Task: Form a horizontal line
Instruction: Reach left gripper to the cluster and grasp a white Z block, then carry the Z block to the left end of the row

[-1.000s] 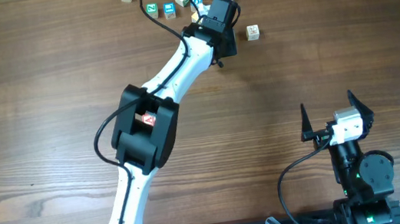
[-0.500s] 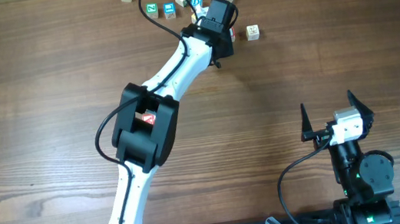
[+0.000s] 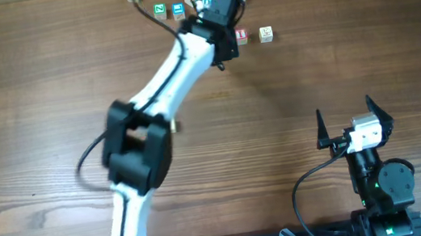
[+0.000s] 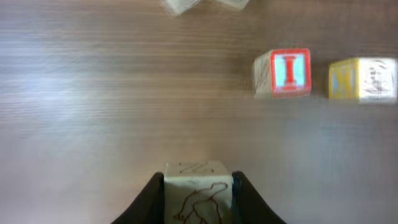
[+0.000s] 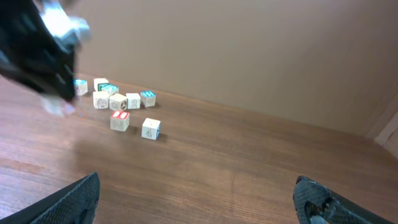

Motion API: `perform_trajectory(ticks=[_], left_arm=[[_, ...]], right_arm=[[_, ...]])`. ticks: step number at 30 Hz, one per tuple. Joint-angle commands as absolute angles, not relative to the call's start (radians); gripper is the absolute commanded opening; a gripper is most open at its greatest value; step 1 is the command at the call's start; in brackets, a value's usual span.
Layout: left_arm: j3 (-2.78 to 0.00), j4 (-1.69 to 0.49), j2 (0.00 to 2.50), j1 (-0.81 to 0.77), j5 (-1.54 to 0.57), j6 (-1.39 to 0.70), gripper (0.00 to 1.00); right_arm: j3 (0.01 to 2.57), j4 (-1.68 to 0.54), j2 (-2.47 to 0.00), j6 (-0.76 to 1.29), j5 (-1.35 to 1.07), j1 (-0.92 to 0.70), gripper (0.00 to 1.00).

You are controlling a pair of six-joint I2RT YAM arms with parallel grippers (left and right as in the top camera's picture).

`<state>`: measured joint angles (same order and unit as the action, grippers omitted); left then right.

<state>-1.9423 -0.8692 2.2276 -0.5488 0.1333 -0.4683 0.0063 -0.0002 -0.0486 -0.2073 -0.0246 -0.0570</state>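
Left hand [image 4: 198, 200] clenched on a cube [image 4: 198, 180] at the far side of the worktop [image 3: 47, 115].

The cube, cream-faced with a brown drawing, is pinched between both fingers [image 4: 154, 199]; it is lifted clear of the worktop. Near it the line [image 3: 241, 36] is made up of only two pieces, the I cube [image 4: 283, 73] and a pale cube [image 4: 362, 79], set side by side with a small gap between them. A loose cluster [image 3: 178, 9] of blue, green and red lettered cubes is scattered along the far edge. The right hand [image 3: 347, 120] is held wide open with nothing in it, over the near right of the worktop, well apart from every cube. The worktop is brown wood with the grain running sideways. Behind its far edge a plain beige wall [image 5: 249, 50] is seen.
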Motion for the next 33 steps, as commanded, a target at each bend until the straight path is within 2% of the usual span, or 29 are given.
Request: perform_trajectory(ticks=[1, 4, 7, 10, 13, 15, 19, 25, 28, 33], left_arm=[[-1.951, -1.005, 1.977, -0.482, 0.150, -0.403, 0.19], [-1.951, -1.244, 1.822, -0.376, 0.147, -0.397, 0.19], [-1.947, -1.419, 1.787, -0.265, 0.148, -0.394, 0.18], [-1.866, -1.424, 1.787, -0.189, 0.147, -0.370, 0.18], [-1.698, -1.349, 1.775, -0.140, 0.147, -0.370, 0.17], [-1.556, -1.237, 1.751, -0.120, 0.146, -0.371, 0.11], [-1.274, -1.010, 1.732, -0.112, 0.145, -0.370, 0.13], [-1.019, -0.699, 1.732, -0.036, 0.129, -0.315, 0.18], [-0.993, -0.620, 1.732, 0.010, -0.031, -0.181, 0.24], [-0.993, -0.612, 1.733, 0.018, -0.033, -0.167, 0.46]], right_arm=[[0.005, 0.005, -0.044, -0.213, -0.023, -0.055, 1.00], [0.005, 0.005, -0.044, -0.213, -0.023, -0.055, 1.00], [0.005, 0.005, -0.044, -0.213, -0.023, -0.055, 1.00], [0.005, 0.005, -0.044, -0.213, -0.023, -0.055, 1.00], [0.005, 0.005, -0.044, -0.213, -0.023, -0.055, 1.00], [0.005, 0.005, -0.044, -0.213, -0.023, -0.055, 1.00], [0.005, 0.005, -0.044, -0.213, -0.023, -0.055, 1.00], [0.005, 0.005, -0.044, -0.213, -0.023, -0.055, 1.00], [0.005, 0.005, -0.044, -0.213, -0.023, -0.055, 1.00], [0.005, 0.005, -0.044, -0.213, -0.023, -0.055, 1.00]])
